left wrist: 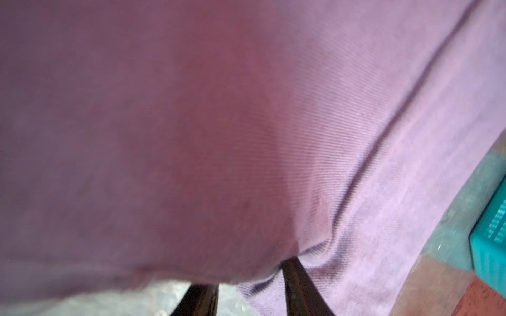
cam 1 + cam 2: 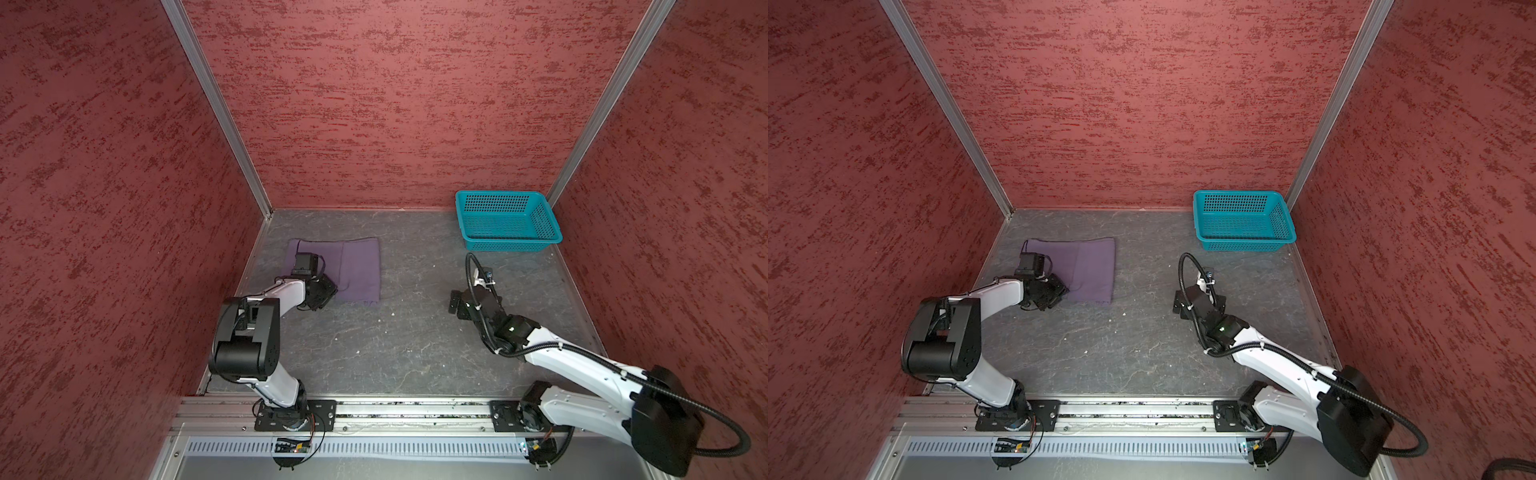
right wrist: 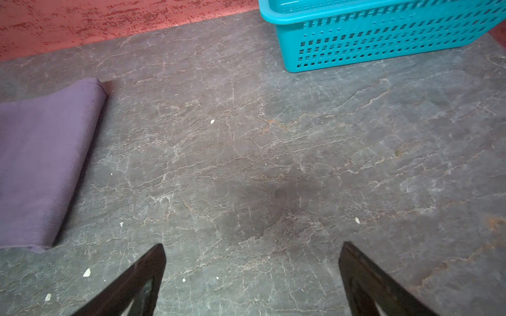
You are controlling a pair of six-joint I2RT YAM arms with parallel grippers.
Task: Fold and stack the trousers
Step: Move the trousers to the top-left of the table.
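The purple trousers [image 2: 358, 266] [image 2: 1093, 266] lie folded into a flat rectangle at the back left of the grey table, showing in both top views. My left gripper [image 2: 321, 291] [image 1: 246, 276] sits at the middle of their near edge. In the left wrist view the cloth [image 1: 356, 136] fills the frame; a raised layer covers the fingertips, and the narrowed fingers [image 1: 294, 284] stand on either side of its puckered edge. My right gripper [image 2: 456, 301] [image 3: 252, 246] hovers open over bare table right of centre, nothing between its fingers. The folded right edge of the trousers [image 3: 41, 164] lies off to its left.
A teal perforated basket [image 2: 507, 242] [image 2: 1244, 245] [image 3: 383, 46] stands empty in the back right corner. Red textured walls close in the left, back and right. An aluminium rail [image 2: 395, 409] with both arm bases runs along the front edge. Small white crumbs dot the table.
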